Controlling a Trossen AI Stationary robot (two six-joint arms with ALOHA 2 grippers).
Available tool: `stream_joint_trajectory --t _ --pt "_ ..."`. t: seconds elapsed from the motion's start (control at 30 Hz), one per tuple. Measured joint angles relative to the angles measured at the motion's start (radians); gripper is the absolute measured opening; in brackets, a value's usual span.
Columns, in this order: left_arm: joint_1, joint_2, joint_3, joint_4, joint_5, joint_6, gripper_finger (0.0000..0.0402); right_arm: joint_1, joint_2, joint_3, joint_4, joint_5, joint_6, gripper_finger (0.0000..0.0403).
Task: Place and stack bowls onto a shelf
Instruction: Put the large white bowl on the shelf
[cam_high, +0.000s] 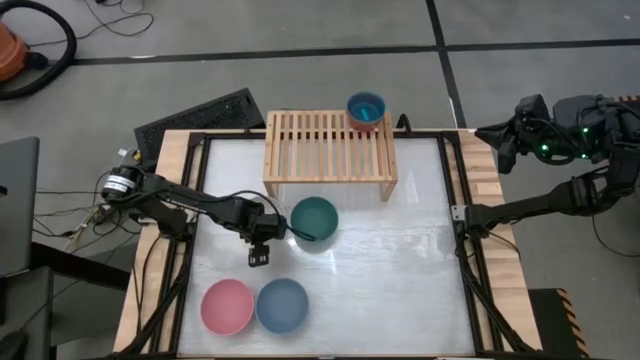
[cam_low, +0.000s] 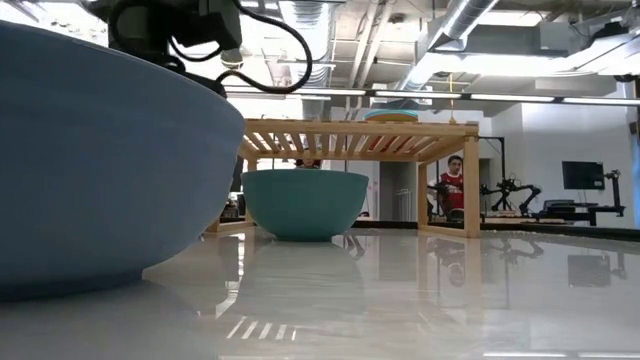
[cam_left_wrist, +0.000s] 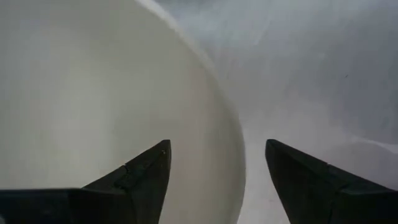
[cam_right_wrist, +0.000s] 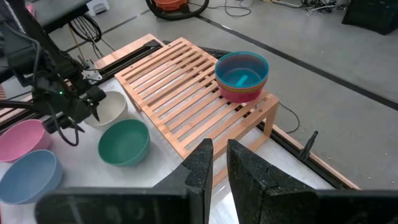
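Stacked small plastic bowls, teal on top, sit on the slatted wooden shelf. Left fingers, spread, straddle the cream bowl's rim. Dark green, pink and slate blue bowls wait on the bench. Right fingers hang nearly closed, empty.

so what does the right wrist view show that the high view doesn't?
Right wrist only: a cream bowl under the left gripper, and the shelf stack seen side-on with layered rims, teal on top.
High only: the right arm parked off the table's right edge.
Both: shelf, green bowl, pink bowl, blue bowl.
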Motion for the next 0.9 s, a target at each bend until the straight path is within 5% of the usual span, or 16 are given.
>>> stream_joint_trajectory --t 0.17,0.3,0.43,0.63,0.9 --pt "0.001 0.0 -0.023 0.03 -0.036 -0.001 0.019 0.0 0.0 0.0 0.0 0.0 0.003 0.0076" --pt "0.001 0.0 -0.023 0.036 -0.068 0.017 0.0107 0.0 0.0 0.0 0.0 0.0 0.003 0.0076" --pt "0.001 0.0 -0.023 0.038 0.011 0.017 0.0016 0.0 0.0 0.0 0.0 0.001 0.003 0.0076" --pt "-0.037 0.0 0.037 -0.009 0.058 -0.032 0.0002 0.0 0.0 0.0 0.0 0.001 0.003 0.0076" --pt "-0.076 0.001 0.284 -0.179 0.245 -0.052 0.0 0.0 0.0 0.0 0.0 0.002 0.002 0.0076"
